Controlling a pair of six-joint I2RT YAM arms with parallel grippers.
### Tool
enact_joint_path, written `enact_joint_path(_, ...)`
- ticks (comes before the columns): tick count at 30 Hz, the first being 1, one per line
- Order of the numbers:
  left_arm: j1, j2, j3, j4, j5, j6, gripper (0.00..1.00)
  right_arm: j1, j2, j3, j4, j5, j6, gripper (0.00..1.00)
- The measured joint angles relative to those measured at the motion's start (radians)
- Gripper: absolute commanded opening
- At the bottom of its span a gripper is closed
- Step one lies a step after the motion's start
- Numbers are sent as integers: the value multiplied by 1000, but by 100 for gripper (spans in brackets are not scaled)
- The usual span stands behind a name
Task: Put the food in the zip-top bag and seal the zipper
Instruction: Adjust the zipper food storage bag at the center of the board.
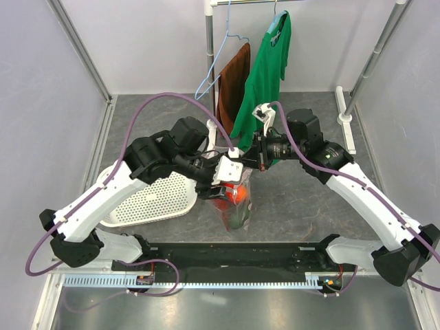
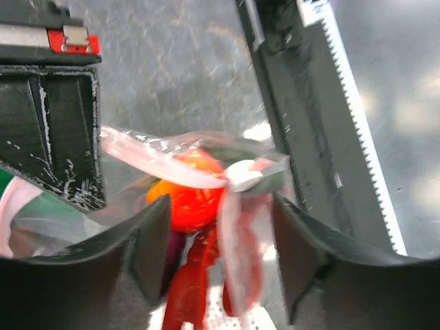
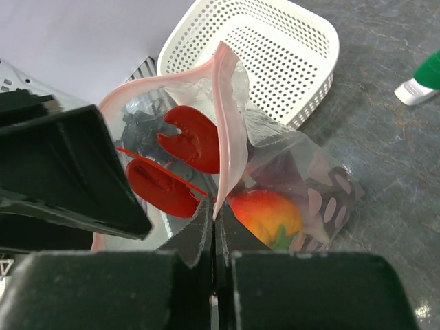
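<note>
bag (image 1: 237,203): middle of surface (image 1: 309,206), food (image 3: 185,144) inside | feels, I think: light, soft, slippery | my right tool (image 3: 213,227): clamped on pink zipper (image 3: 223,117) | my left tool (image 2: 220,234): apart around bag top | best hold: the zipper strip

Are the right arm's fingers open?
No, the right fingers are pinched shut on the pink zipper strip.

The left arm (image 1: 96,196) and right arm (image 1: 368,196) have white shells between bulky black joints, and a purple cable (image 1: 168,94) loops along each. The left claw (image 2: 220,254) has smooth, curved black fingers. The right claw (image 3: 214,237) has black fingers with worn whitish edges.
</note>
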Motion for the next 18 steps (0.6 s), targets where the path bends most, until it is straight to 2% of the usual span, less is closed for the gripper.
enact_joint_path(1,0,5,-4,0,-14,1,50,4,3,3,1,-3,-6,0)
enact_joint_path(4,-4,11,-12,3,-45,13,37,17,29,26,9,-11,-24,0)
enact_joint_path(5,-5,11,-13,2,-46,14,35,19,38,32,11,-12,-30,0)
enact_joint_path(6,-6,11,-13,0,-45,16,34,21,47,37,17,-14,-35,0)
enact_joint_path(9,-10,10,-13,-4,-23,16,58,23,74,50,37,-18,-47,0)
enact_joint_path(10,-10,8,-13,-7,-17,20,63,23,80,53,42,-19,-50,0)
enact_joint_path(11,-10,6,-14,-13,-9,18,64,25,89,59,47,-23,-52,0)
enact_joint_path(14,-10,-8,-26,-32,-3,17,58,27,107,73,57,-26,-63,0)
enact_joint_path(16,-10,-18,-38,-47,-14,20,48,29,110,76,62,-28,-69,0)
enact_joint_path(18,-10,-23,-50,-64,-29,26,42,29,110,76,65,-32,-76,0)
